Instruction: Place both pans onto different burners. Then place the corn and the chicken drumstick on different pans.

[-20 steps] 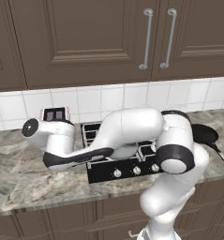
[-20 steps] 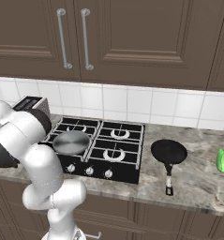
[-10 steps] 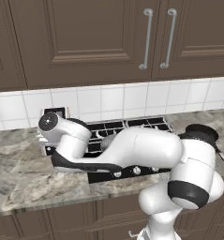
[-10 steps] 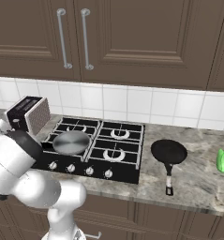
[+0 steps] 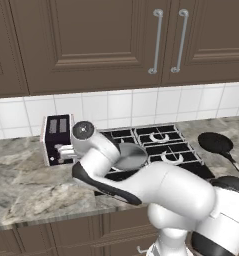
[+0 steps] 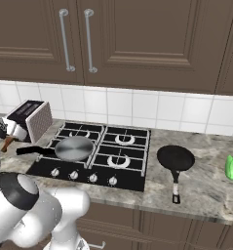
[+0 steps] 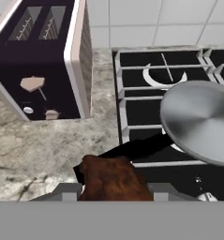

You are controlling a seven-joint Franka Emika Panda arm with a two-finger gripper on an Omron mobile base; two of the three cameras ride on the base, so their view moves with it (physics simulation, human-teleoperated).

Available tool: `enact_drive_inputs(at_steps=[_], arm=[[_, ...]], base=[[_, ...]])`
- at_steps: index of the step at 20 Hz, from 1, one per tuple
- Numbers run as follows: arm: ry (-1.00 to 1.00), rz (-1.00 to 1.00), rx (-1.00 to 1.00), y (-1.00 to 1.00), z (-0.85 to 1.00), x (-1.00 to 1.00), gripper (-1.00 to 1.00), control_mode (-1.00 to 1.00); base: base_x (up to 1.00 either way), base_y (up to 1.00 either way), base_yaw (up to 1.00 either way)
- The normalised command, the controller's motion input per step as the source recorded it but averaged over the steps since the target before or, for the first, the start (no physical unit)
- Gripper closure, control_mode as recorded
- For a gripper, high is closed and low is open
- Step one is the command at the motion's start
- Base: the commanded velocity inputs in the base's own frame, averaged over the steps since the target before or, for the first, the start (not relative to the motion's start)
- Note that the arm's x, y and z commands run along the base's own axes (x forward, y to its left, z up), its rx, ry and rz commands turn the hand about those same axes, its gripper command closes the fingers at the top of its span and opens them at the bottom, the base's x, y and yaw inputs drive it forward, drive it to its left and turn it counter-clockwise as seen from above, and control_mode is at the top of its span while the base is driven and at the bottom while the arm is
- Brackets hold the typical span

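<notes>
Hand view, left to right: toaster (image 7: 43, 61) on the surface (image 7: 43, 150); my claw (image 7: 114, 190) pinching the chicken drumstick (image 7: 111, 180), now just above the black handle, having swung in from the left since a second ago; silvery pan (image 7: 200, 124) unmoved on the front-left burner. Right base view: black pan (image 6: 175, 158) unmoved on the surface.

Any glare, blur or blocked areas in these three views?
Hand view: sharp, soft sheen on the grey pan, drumstick crowds the bottom. Left base view: the arm blocks much of the hob. Right base view: even light, faint shadow under the black pan.
</notes>
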Motion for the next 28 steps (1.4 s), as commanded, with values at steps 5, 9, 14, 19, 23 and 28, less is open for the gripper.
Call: enact_drive_inputs(at_steps=[5,9,14,19,23,28], arm=[[0.00,0.09,0.00,-0.47,0.00,-0.07,1.00,-1.00],[0.00,0.05,-0.02,-0.44,0.00,-0.04,1.00,-1.00],[0.00,0.02,-0.01,-0.43,0.00,0.00,1.00,-1.00],[0.00,0.00,-0.01,-0.38,0.00,0.00,1.00,-1.00],[0.00,0.00,0.00,-0.33,-0.06,0.11,1.00,-1.00],[0.00,0.00,0.00,-0.38,-0.02,0.16,1.00,-1.00]], base=[[0.00,0.00,0.00],[0.00,0.00,0.00],[0.00,0.00,0.00],[0.00,0.00,0.00],[0.00,0.00,0.00],[0.00,0.00,0.00]])
